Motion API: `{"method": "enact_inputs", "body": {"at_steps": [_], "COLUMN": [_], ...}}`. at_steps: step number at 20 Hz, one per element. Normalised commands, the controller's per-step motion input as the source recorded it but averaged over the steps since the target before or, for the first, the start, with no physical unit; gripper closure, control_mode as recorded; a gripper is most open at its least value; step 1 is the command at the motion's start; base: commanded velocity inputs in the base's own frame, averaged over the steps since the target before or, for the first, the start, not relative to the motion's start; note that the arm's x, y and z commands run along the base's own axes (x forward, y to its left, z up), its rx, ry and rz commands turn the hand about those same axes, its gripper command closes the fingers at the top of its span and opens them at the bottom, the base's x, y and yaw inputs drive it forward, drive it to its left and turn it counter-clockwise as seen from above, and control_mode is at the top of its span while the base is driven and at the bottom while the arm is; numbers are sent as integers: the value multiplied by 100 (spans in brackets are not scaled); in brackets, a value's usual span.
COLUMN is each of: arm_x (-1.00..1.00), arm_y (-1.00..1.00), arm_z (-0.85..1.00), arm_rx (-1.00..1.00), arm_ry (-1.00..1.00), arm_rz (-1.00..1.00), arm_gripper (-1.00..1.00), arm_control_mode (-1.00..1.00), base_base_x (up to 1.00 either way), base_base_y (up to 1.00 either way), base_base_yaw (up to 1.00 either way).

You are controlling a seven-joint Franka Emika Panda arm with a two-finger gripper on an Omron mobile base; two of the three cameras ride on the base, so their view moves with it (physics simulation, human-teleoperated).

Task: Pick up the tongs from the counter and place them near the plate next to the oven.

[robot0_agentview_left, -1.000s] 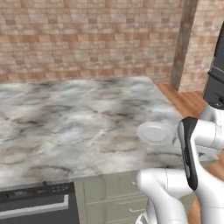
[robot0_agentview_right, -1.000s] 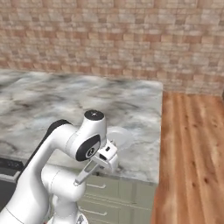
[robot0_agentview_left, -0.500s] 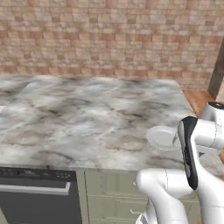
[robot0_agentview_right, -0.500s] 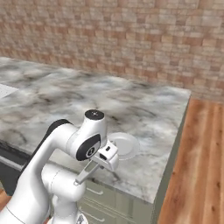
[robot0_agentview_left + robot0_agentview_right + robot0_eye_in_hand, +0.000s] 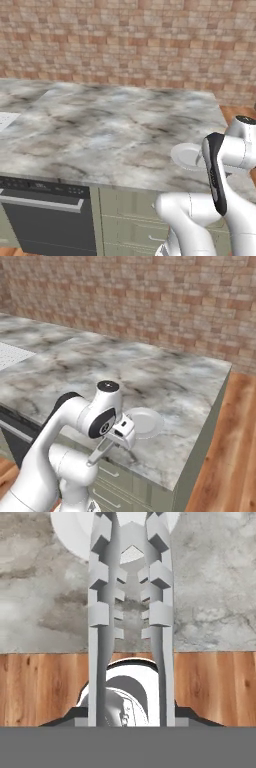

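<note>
The gripper (image 5: pixel 121 432) is clamped on the tongs (image 5: pixel 131 612), which run lengthwise up the hand view as two pale, notched arms side by side with a narrow gap between them. Their far tips reach over the white plate (image 5: pixel 75 532). In the right base view the tongs (image 5: pixel 100 452) hang slanted down from the hand, held in the air just off the front edge of the marble counter (image 5: pixel 165 386), with the plate (image 5: pixel 145 422) lying just beside the hand near that edge. A dark dishwasher front (image 5: pixel 45 220) sits under the counter (image 5: pixel 100 130) in the left base view.
</note>
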Motion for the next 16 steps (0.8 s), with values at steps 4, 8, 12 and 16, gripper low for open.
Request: {"method": "enact_inputs", "body": {"at_steps": [4, 8, 12, 16], "arm_x": [26, 30, 60, 73], "arm_y": [-54, -92, -90, -79], "arm_z": [0, 0, 0, 0], "arm_rx": [-1, -2, 0, 0], "arm_ry": [5, 11, 15, 14], "arm_rz": [2, 0, 0, 0], "arm_gripper": [100, 100, 100, 100], "arm_control_mode": [-100, -100, -100, -100], "base_base_x": [0, 0, 0, 0], "base_base_y": [0, 0, 0, 0], "base_base_yaw": [0, 0, 0, 0]}}
